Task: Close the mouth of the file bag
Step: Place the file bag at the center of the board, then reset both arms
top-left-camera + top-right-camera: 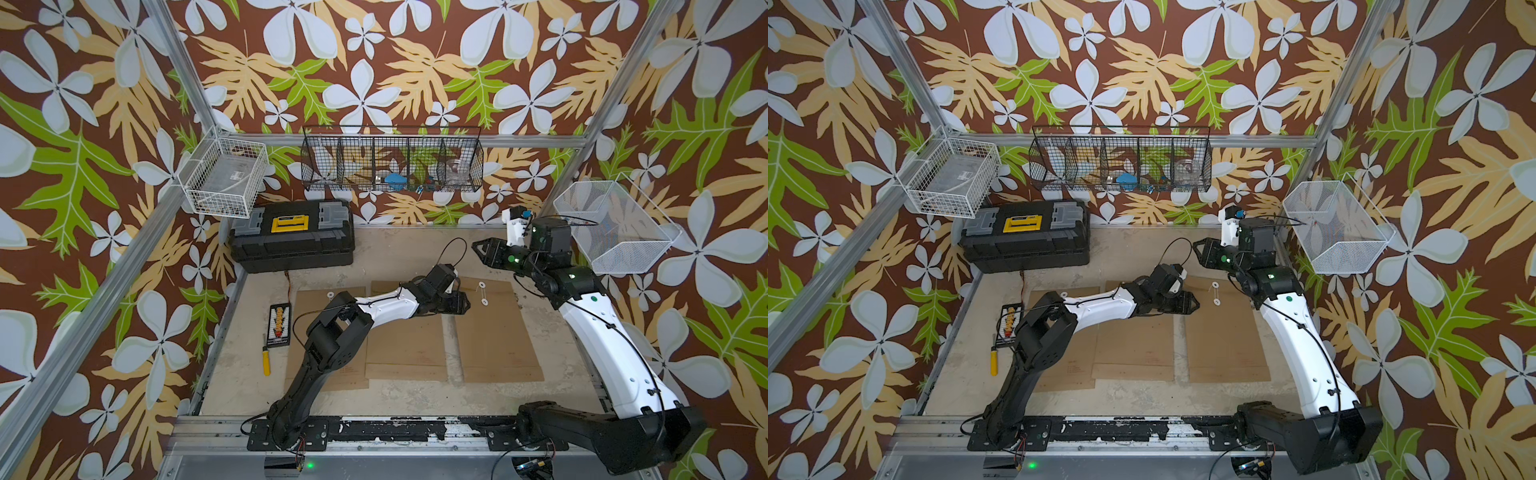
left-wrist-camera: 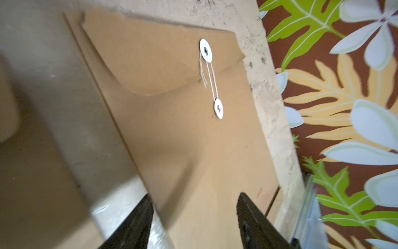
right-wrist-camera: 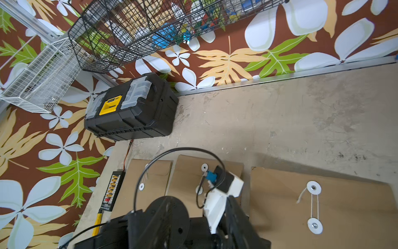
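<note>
The file bag (image 2: 193, 140) lies flat on the robot's right part of the surface (image 1: 395, 253), just beside the middle bag (image 1: 405, 345). Its flap (image 2: 150, 60) is folded down. The string (image 2: 212, 82) runs from the upper disc (image 2: 206, 50) to the lower disc (image 2: 218, 108) and back, so the mouth looks closed.

The left end effector (image 2: 195, 199) hovers over the bag, at the side nearest the middle bag and not far from the discs. Its jaws stand apart with nothing between them. The right end effector (image 1: 480, 249) is raised near the back wall, well apart from the bag. It is partly open.

In my judgement there are two risks. First, the string seems to make only about one loop, and a short loose end hangs at the flap edge. This is a weak hold, so a small pull can unwind it and the stiff flap can then spring up. Second, the open jaws seem low over the paper. If the left arm goes sideways before it rises, a finger can catch the string or the bag edge and drag the bag against the middle bag. To lift straight up first is safer.
</note>
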`<state>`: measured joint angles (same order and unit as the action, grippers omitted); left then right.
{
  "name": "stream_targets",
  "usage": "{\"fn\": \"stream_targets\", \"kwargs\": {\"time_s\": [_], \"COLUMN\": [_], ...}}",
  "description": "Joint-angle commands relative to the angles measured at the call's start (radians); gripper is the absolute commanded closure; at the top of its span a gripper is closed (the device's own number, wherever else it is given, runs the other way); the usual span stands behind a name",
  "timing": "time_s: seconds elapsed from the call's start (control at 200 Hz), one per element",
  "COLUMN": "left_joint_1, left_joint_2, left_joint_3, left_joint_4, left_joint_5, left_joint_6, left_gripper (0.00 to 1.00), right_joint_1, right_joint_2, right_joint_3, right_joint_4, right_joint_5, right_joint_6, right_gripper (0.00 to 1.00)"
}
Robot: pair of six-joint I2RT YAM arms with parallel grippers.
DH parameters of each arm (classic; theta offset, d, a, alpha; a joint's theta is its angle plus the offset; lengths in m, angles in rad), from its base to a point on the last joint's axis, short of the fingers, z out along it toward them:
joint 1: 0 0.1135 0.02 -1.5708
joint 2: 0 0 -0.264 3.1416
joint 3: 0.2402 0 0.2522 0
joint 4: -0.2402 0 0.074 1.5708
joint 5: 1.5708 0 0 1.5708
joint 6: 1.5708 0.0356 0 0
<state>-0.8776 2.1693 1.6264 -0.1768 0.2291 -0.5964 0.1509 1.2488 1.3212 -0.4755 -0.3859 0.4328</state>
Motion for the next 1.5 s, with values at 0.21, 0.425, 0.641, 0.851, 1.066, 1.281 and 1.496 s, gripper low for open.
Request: {"fn": "stream_targets", "kwargs": {"time_s": [0.21, 0.425, 0.641, 0.851, 1.066, 1.281, 1.496], "left_joint_1": [0.057, 0.112, 0.338, 0.636, 0.668, 0.710, 0.802], "left_joint_2": [-0.426, -1.010, -1.165, -1.067, -0.819, -0.767, -0.714], "left_joint_3": [-0.268, -0.991, -1.273, -1.385, -1.316, -1.494, -1.496], "left_joint_4": [-0.172, 0.648, 0.928, 1.026, 1.138, 1.472, 1.515], "left_joint_5": [-0.204, -0.539, -0.930, -0.951, -0.816, -0.654, -0.550], "left_joint_6": [0.210, 0.529, 0.611, 0.423, 0.561, 0.567, 0.495], "left_gripper": [0.30, 0.15, 0.13, 0.16, 0.18, 0.16, 0.00], "right_joint_1": [0.000, -0.002, -0.005, -0.006, -0.050, -0.068, -0.118], "right_joint_2": [-0.004, -0.136, -0.140, 0.086, 0.122, 0.199, 0.245], "right_joint_3": [-0.118, -0.510, -0.840, -0.947, -1.013, -1.118, -1.132], "right_joint_4": [0.143, 0.530, 0.918, 1.276, 1.410, 1.681, 1.737], "right_joint_5": [0.182, 0.415, 0.800, 0.868, 0.737, 0.588, 0.489], "right_joint_6": [-0.036, -0.183, -0.255, -0.348, -0.369, -0.424, -0.399], "right_gripper": [0.22, 0.00, 0.00, 0.00, 0.02, 0.00, 0.00]}}
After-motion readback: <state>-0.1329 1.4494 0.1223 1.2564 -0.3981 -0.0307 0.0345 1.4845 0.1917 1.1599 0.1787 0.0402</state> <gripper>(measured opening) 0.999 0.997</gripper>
